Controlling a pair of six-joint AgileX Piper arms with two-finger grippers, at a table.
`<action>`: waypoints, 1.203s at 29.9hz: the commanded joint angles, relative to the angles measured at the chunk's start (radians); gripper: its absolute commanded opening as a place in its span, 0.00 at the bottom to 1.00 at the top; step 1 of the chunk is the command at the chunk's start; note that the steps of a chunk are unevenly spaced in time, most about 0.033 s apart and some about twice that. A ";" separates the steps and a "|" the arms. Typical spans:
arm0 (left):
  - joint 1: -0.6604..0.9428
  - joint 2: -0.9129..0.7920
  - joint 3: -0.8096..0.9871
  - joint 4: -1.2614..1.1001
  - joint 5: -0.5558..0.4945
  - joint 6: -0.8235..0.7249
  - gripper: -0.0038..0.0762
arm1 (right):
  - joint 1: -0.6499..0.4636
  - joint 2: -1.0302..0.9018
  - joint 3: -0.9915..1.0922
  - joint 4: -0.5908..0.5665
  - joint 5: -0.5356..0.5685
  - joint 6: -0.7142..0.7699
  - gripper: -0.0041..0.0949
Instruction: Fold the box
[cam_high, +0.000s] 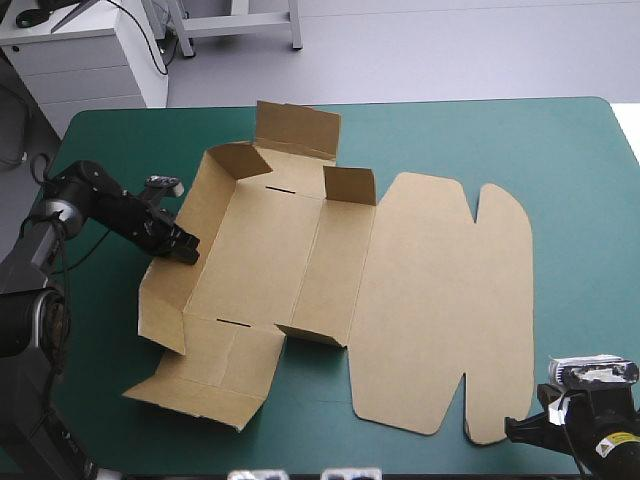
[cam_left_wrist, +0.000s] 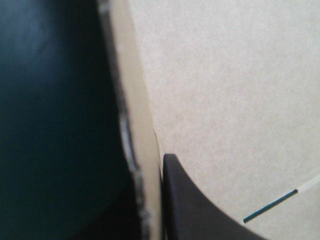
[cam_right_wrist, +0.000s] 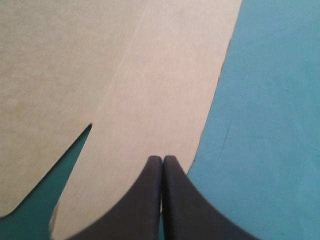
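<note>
The brown box (cam_high: 300, 250) lies partly folded on the teal-green cover. Its left wall (cam_high: 168, 275) stands raised, two short inner walls are up, and end flaps spread at the far (cam_high: 295, 128) and near (cam_high: 200, 385) ends. The wide lid (cam_high: 440, 300) lies flat to the right. My left gripper (cam_high: 185, 248) is shut on the top edge of the left wall; in the left wrist view the board edge (cam_left_wrist: 145, 150) runs between the fingers (cam_left_wrist: 190, 205). My right gripper (cam_high: 515, 430) is shut at the lid's near right corner, its tips (cam_right_wrist: 162, 160) over the corner flap (cam_right_wrist: 160, 90).
The teal-green cover (cam_high: 570, 160) shows to the right of the lid and along the far edge. The right gripper sits close to the table's near edge. A narrow slot (cam_left_wrist: 270, 206) is cut in the box floor beside the left wall.
</note>
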 joint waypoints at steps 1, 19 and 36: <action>-0.104 -0.045 -0.132 0.077 0.045 0.029 0.04 | -0.001 0.011 -0.025 0.007 -0.055 -0.003 0.02; -0.674 -0.045 -0.473 0.636 -0.253 0.031 0.04 | -0.001 0.011 -0.025 0.007 -0.055 -0.003 0.02; -1.083 -0.045 -0.473 1.073 -0.426 -0.066 0.04 | -0.001 0.011 -0.025 0.007 -0.055 -0.003 0.02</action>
